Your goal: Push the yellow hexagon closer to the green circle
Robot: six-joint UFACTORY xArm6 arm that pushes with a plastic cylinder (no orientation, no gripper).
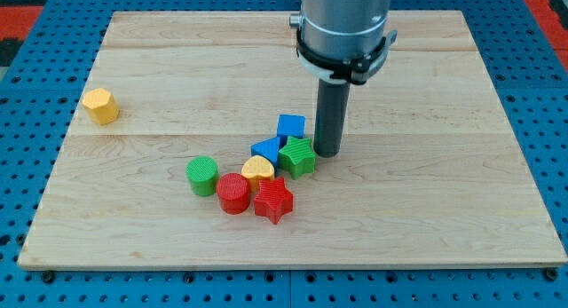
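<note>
Pale wooden board [426,210] shows the yellow hexagon [100,106] at far left, well apart from the green circle [202,176] lower centre; light, rigid, likely slidy, so I'd push its upper-left face with my tip [327,154], which is jawless and beside the green star [297,157].

The board between the hexagon [100,106] and the green circle [202,176] lies unobstructed. The circle's right is blocked by the red circle [233,193] and the heart [258,170].

Hexagon [101,106] alone at board's [444,210] left, well apart from cluster. Circle [202,176] leftmost in cluster; cylinder [233,193], star [273,200] to its right. My tip [327,154] just right of upper star [297,156].
</note>
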